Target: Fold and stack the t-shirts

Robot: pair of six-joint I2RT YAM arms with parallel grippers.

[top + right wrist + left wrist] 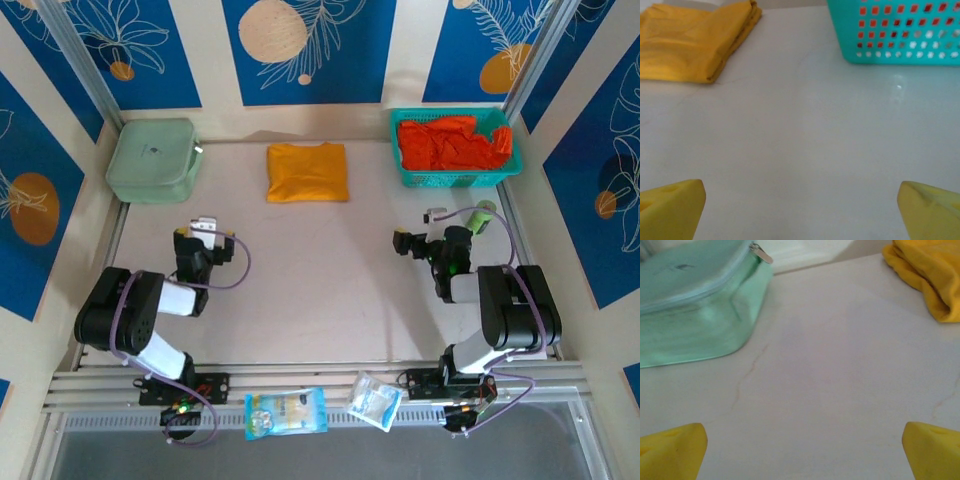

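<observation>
One yellow t-shirt (306, 172), red-orange t-shirts (455, 143) heap uncountable, one basket (455, 180), one green box (152, 160), two packets (286, 412)

Light is bright, even and diffuse, falling from overhead. In the top view the pale matte tabletop (330, 260) carries only faint, soft-edged shadows beside the black robot arms (125, 315). That picture is sharp, the crumpled red-orange t-shirts (455, 142) strongly saturated, and the side rails lean outward toward the corners. The right wrist view has a small white glare spot on the table just in front of the teal plastic mesh basket (895, 30). Both wrist views are softer: the blunt yellow fingertips (670, 452) at the lower corners are blurred, and the pale green lidded box (690, 315) looks smeared.
</observation>
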